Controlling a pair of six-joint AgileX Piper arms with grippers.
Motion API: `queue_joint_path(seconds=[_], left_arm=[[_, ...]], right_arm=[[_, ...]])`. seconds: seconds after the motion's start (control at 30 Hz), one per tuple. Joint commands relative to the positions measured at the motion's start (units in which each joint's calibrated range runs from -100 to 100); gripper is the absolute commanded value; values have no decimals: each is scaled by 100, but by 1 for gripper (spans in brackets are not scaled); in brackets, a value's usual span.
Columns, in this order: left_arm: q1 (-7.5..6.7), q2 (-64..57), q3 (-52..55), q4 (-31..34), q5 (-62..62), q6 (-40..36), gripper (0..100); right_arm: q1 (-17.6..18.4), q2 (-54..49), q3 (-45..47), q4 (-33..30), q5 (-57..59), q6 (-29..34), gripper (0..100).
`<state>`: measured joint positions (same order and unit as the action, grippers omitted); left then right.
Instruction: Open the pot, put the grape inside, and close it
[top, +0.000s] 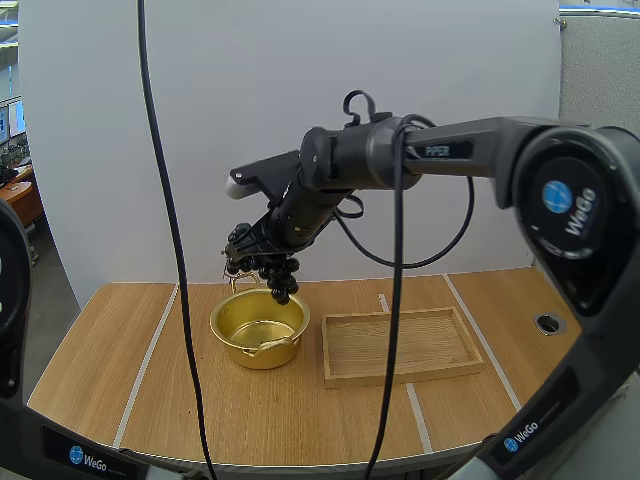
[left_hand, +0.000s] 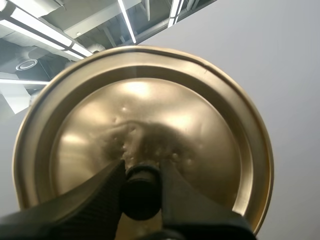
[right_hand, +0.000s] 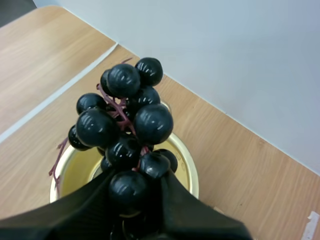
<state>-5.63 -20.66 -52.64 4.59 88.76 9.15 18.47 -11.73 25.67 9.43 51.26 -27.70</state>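
The gold pot (top: 259, 328) stands open on the table, left of the wooden tray. My right gripper (top: 262, 262) hangs just above the pot's far rim, opening around a bunch of dark grapes (top: 278, 275). In the right wrist view the grapes (right_hand: 125, 130) are between my fingertips, dangling over the pot (right_hand: 185, 167). The gold lid (left_hand: 142, 135) is held up in the air by my left gripper (left_hand: 141, 192), whose fingers are shut on its black knob (left_hand: 141, 195).
A shallow wooden tray (top: 400, 345) lies to the right of the pot, close beside it. White tape lines cross the tabletop. A round hole (top: 548, 323) sits near the table's right edge.
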Motion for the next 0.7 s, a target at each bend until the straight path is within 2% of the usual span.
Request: queue_joint_path(seconds=[0.0,0.67], left_arm=[[-8,-37,-23,47,-216,-60,0],[-8,-37,-23,47,-216,-60,0]], right_arm=[[3,147,-48,-8,-93,12,0],[9,1039,-48,-8,-168,-128,0]])
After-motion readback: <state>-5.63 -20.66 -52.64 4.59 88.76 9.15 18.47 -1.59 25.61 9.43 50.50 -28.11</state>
